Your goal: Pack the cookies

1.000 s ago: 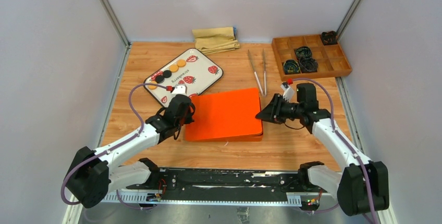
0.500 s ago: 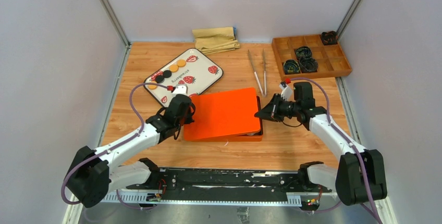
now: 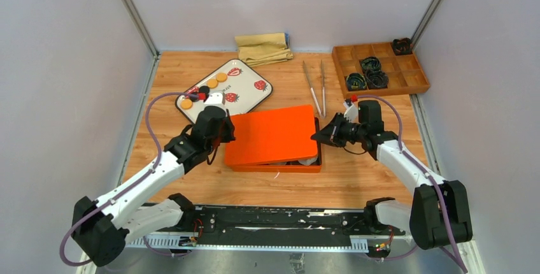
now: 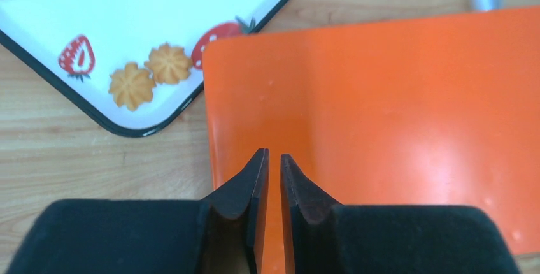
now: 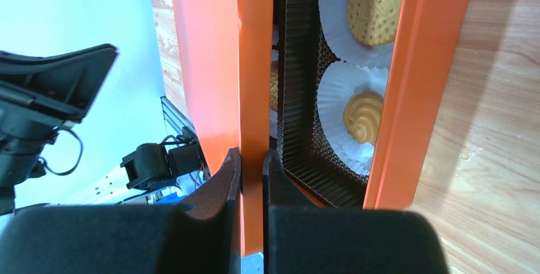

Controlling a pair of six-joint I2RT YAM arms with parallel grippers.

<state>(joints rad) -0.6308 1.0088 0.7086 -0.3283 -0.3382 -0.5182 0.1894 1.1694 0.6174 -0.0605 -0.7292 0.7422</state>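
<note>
A flat orange lid (image 3: 272, 137) lies over an orange box (image 3: 274, 167), tilted up at its right side. My right gripper (image 3: 321, 135) is shut on the lid's right rim (image 5: 253, 64). Under the raised lid, cookies (image 5: 376, 6) sit in white paper cups inside the box's black liner (image 5: 299, 83). More cookies (image 3: 186, 103), orange and black, lie on the strawberry tray (image 3: 248, 95); two flower-shaped cookies (image 4: 169, 64) show near its corner. My left gripper (image 3: 223, 130) sits over the lid's left end (image 4: 382, 108), its jaws shut to a thin slit with nothing between them.
Metal tongs (image 3: 316, 86) lie behind the box. A wooden compartment tray (image 3: 407, 79) holding dark paper cups stands at the back right. A folded tan cloth (image 3: 263, 48) is at the back wall. Grey walls close in both sides.
My right gripper closed on the lid's right rim, and more of the box's inside now shows. My left gripper rose at the lid's left end.
</note>
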